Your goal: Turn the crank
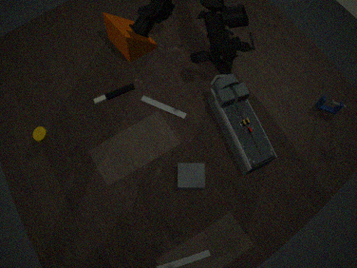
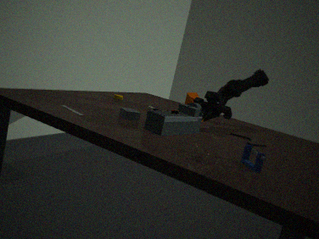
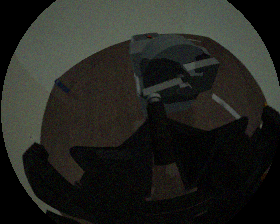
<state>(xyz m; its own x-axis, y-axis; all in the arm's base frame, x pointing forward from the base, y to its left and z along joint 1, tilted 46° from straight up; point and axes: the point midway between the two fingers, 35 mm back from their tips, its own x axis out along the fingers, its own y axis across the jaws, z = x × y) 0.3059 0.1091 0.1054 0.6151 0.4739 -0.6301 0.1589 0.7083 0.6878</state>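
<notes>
The machine, a long grey box (image 1: 231, 129) (image 2: 180, 125) (image 3: 137, 60), has a raised housing at the end facing my arm. On its top in the top view, the small red pointer (image 1: 250, 129) sits a little beyond the two brass zero marks (image 1: 245, 122), on the side away from the housing, and not level with them. A speck of red also shows in the wrist view (image 3: 150, 37). My gripper (image 1: 224, 69) (image 2: 203, 111) (image 3: 155, 121) is shut on the dark crank handle (image 3: 156, 107) at the housing end. The fingers hide much of the handle.
An orange wedge (image 1: 124, 38) (image 2: 192, 97) stands beyond the arm. A grey block (image 1: 191, 175) (image 2: 130, 113) and pale strips (image 1: 163, 106) lie on one side of the machine; a blue bracket (image 1: 329, 106) (image 2: 253, 158) stands on the other. A yellow disc (image 1: 39, 133) (image 2: 118, 97) lies farther off.
</notes>
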